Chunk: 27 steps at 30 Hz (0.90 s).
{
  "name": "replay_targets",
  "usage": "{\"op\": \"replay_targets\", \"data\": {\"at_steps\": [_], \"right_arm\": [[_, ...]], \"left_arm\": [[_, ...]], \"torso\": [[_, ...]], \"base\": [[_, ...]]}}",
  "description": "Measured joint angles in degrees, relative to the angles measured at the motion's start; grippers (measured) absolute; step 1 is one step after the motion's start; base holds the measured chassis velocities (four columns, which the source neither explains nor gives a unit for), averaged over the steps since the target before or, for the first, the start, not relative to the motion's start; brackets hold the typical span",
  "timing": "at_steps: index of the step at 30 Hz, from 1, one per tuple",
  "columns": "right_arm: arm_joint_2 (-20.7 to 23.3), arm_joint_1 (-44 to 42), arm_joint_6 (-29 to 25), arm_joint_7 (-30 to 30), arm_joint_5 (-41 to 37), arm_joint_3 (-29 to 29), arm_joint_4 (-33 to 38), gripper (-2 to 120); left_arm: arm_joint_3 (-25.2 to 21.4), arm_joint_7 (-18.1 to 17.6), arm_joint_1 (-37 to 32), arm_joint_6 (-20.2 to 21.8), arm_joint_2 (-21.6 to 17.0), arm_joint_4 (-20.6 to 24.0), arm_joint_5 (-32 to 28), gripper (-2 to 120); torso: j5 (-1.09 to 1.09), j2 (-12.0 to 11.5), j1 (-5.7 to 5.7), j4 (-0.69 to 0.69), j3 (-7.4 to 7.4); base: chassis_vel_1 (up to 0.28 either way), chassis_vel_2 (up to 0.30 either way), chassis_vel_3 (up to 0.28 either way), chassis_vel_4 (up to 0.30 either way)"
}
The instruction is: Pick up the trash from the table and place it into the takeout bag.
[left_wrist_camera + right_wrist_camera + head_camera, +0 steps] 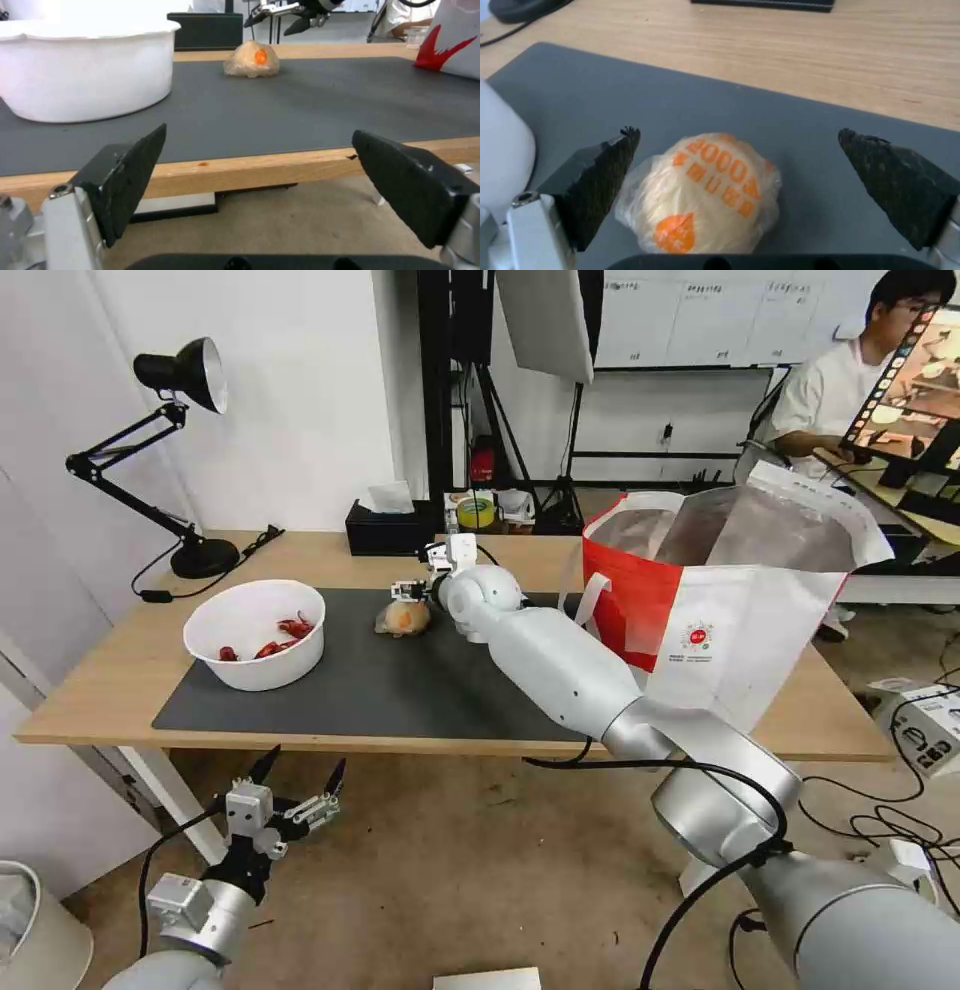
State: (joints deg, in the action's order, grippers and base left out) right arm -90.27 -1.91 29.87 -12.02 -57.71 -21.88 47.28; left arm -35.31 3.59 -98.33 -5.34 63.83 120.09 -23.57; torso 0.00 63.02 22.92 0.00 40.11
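Note:
An orange-tinted plastic wad (403,617) (251,59) (710,195) lies on the dark grey mat (350,690) of the light-wood table (100,690). My right gripper (425,575) (739,132) hangs open just above and behind the wad, its black fingers (600,180) spread wider than it; it also shows from afar (280,15). A white bowl (255,632) (85,67) holding red crayfish shells stands on the mat's left part. The white-and-red takeout bag (720,610) (457,48) stands open at the table's right end. My left gripper (300,780) (260,131) waits open below the front edge.
A black desk lamp (185,380) stands at the back left, with its cable trailing on the wood. A black tissue box (390,525) sits at the back edge beside a tape roll (476,512). Cables lie on the floor to the right.

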Motion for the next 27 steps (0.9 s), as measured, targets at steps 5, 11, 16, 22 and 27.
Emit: {"op": "replay_targets", "data": {"at_steps": [5,11,16,22,27], "right_arm": [[0.0,0.3,0.1,4.2,2.8,-1.2,-1.2,100],[0.0,0.8,-0.1,6.9,5.0,-2.7,-2.1,100],[0.0,1.8,-0.8,10.2,6.9,-3.9,-3.8,100],[0.0,2.3,-1.2,13.7,8.7,-4.6,-5.6,100],[0.0,2.3,-1.5,15.5,9.8,-5.0,-6.2,100]], "left_arm": [[0.0,0.0,-0.1,0.0,0.2,-0.1,0.0,100],[0.1,0.0,0.0,0.0,0.3,-0.1,0.0,100],[0.4,0.0,0.0,0.0,0.5,0.1,0.0,100],[0.7,0.0,0.0,0.0,1.1,0.2,0.2,100],[0.8,0.0,0.1,0.0,1.3,0.2,0.4,100]], "torso": [[0.00,0.0,0.00,0.00,0.00],[0.00,0.0,0.00,0.00,0.00],[0.00,0.0,0.00,0.00,0.00],[0.00,0.0,0.00,0.00,0.00],[0.00,0.0,0.00,0.00,0.00]], "base": [[0.000,0.000,0.000,0.000],[0.000,0.000,0.000,0.000],[0.000,0.000,0.000,0.000],[0.000,0.000,0.000,0.000],[0.000,0.000,0.000,0.000]]}}
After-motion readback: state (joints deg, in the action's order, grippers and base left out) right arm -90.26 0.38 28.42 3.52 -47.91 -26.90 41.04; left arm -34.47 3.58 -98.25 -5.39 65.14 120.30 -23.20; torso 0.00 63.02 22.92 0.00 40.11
